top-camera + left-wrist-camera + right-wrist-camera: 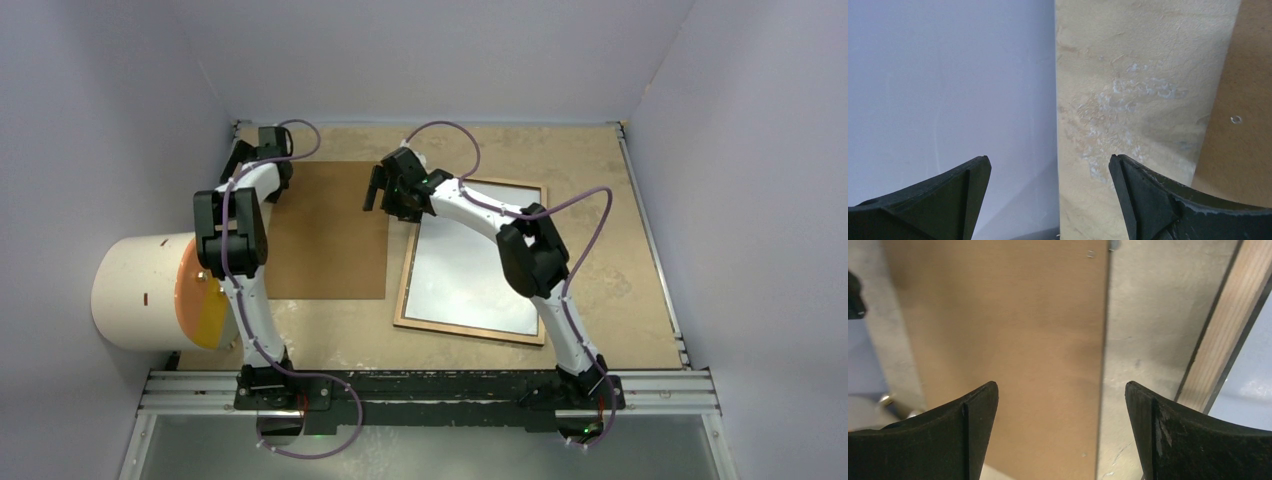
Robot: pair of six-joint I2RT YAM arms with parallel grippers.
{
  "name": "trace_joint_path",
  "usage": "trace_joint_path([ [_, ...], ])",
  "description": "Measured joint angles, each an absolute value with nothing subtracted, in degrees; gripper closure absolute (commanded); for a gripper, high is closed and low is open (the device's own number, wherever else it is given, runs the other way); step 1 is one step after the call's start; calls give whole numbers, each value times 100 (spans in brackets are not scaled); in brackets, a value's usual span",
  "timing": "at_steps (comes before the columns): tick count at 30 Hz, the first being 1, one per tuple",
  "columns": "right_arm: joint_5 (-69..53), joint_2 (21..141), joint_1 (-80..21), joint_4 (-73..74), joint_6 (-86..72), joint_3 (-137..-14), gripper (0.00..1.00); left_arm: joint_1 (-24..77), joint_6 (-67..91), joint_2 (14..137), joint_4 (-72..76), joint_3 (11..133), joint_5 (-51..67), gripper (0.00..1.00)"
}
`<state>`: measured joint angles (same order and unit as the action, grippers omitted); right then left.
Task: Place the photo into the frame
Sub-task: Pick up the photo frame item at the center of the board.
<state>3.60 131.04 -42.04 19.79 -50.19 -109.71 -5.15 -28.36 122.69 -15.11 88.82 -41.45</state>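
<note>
Frame (pixel 470 333) flat, wood-brown rim up, right of matte brown board (pixel 330 240). Pale glossy fill (pixel 465 265) inside: photo or pane, cannot tell. Left gripper (pixel 262 152), right gripper (pixel 385 195): wide apart, empty. Only right wrist shows rim's grain (pixel 1228 330).

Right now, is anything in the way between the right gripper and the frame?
Nothing visible. The right gripper, open, hovers over the bare strip of table between the brown backing board and the frame; the frame lies flat, wood rim up, apart from the board. Only the right arm itself crosses above it.
</note>
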Motion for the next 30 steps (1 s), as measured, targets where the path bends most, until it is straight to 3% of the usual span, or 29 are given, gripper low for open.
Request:
trace_joint_path([
  [9,607,13391,-4110,2040,-5242,-11059,2,-532,-2751,12569,-1761,8960,-3951,2],
  [22,80,13506,-4091,1516,-5848,-10947,3,-635,-2724,12394,-2805,9282,-2010,2],
  [30,-204,13454,-4016,1186,-6182,-10715,3,-705,-2910,12394,-3061,9382,-1393,2],
])
